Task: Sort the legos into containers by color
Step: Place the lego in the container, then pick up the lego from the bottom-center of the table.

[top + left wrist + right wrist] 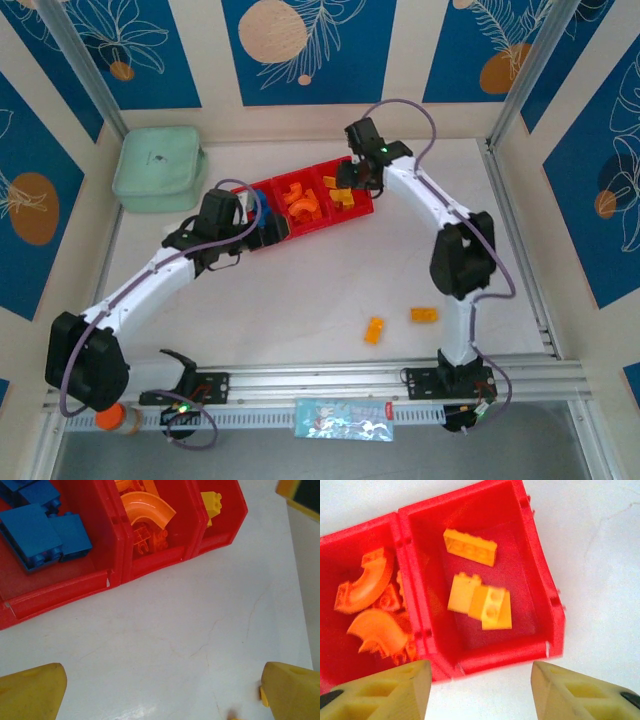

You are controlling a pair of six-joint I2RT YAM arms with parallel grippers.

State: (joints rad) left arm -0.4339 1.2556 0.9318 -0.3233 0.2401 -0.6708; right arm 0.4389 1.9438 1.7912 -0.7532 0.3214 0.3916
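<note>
Toward 12 o'clock on the counter (300, 300) sits the tray (305, 232): blue legos (35, 540) in its 9 o'clock bin, orange arches (362, 582) in the middle, yellow legos (480, 605) at 3 o'clock. Right end effector (480, 672) hovers over the yellow bin, released and empty; left end effector (162, 680) gapes wide over bare counter just beside the tray. Two loose legos (374, 330) lie at 5 o'clock

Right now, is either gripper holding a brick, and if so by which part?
Nothing is held. The left gripper stands open over the table, and the right gripper is open above the red tray's end compartment, nothing between its jaws.
</note>
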